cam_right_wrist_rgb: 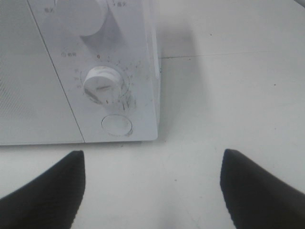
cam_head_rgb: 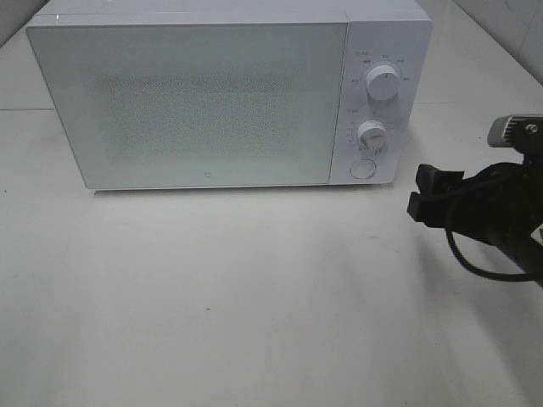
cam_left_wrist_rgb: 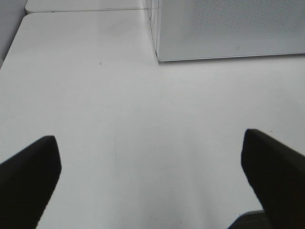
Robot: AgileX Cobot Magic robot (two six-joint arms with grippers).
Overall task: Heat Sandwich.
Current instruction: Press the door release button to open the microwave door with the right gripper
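Since no sandwich shows in any of the 3 views, its place can only be guessed. The table (cam_head_rgb: 254,297) in front of the microwave (cam_head_rgb: 195,102) carries none, and the microwave's door (cam_head_rgb: 187,127) is shut, with a frosted, speckled pane that hides whatever is inside (the sandwich may lie in there, or somewhere beyond the cameras' reach; the pictures do not say). For the same reason its heading and its long axis cannot be told. By judgement, a white-bread sandwich would be light, soft and easily crushed, with layers liable to slide apart. A gentle pinch across the short span at the firmer crust edges, or lifting whatever it rests on, would suit better than squeezing the middle. The left gripper (cam_left_wrist_rgb: 150,138) hangs over bare table near the microwave's left front corner, its jaws spread wide with nothing between them. The right gripper (cam_head_rgb: 422,190) is likewise released and empty, hovering just off the control-panel end, facing the lower dial (cam_right_wrist_rgb: 101,82) and the round button (cam_right_wrist_rgb: 116,125) beneath it; the upper dial (cam_head_rgb: 383,82) sits above.
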